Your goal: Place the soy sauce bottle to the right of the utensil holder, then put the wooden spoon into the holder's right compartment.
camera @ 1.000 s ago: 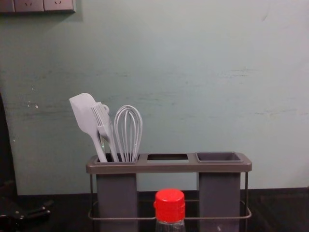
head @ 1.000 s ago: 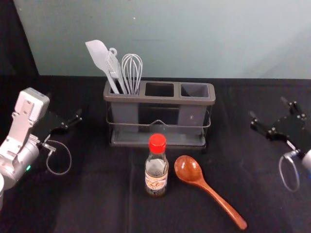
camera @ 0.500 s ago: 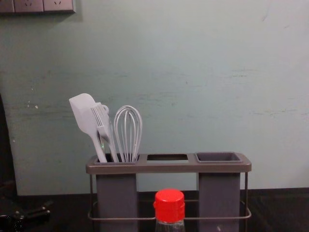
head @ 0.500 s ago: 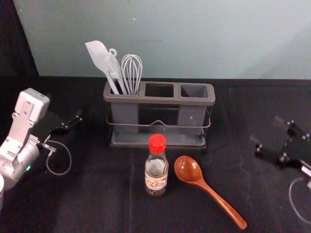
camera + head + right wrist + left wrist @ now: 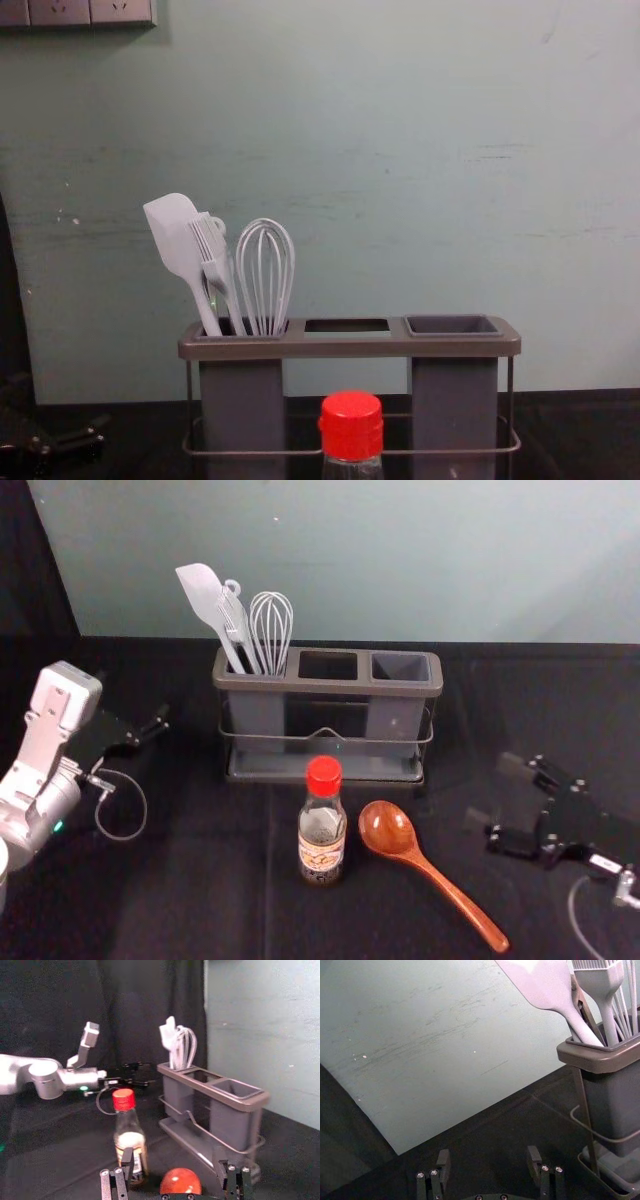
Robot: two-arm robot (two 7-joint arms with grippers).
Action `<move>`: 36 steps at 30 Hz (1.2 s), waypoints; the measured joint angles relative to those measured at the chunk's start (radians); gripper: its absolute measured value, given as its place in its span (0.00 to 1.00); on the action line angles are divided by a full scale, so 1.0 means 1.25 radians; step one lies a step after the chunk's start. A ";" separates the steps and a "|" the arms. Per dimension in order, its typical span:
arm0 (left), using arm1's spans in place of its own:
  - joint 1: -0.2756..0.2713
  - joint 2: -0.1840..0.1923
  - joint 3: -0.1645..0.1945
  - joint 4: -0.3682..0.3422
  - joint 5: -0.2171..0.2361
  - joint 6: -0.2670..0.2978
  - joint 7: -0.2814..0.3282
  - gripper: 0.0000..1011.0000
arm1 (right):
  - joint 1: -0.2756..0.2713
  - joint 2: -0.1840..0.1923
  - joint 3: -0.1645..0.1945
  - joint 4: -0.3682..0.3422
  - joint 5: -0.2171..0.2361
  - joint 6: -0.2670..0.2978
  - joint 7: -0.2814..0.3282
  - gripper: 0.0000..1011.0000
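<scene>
Currently, the soy bottle stands between the left tool and right tool, both spread open.

Right tool shifted inward from head view's right side, now nearer wooden spoon.

This looks like a robot lab: black cloth lies under the right gripper, a plain wall stands beyond it, sockets sit high to its left, and a curtain and robot arm show on that side too.
</scene>
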 joint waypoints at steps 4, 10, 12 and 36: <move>0.000 0.000 0.000 0.000 0.000 0.000 0.000 0.99 | 0.050 -0.021 -0.037 0.011 -0.019 0.042 0.027 0.99; 0.000 0.000 0.000 0.000 0.000 0.000 0.000 0.99 | 0.107 -0.043 -0.093 0.023 -0.049 0.080 0.053 0.99; 0.000 0.000 0.000 0.000 0.000 0.000 0.000 0.99 | 0.118 -0.048 -0.104 0.025 -0.054 0.087 0.057 0.99; 0.000 0.000 0.000 0.000 0.000 0.000 0.000 0.99 | 0.258 -0.138 -0.231 0.058 -0.096 0.126 0.063 0.99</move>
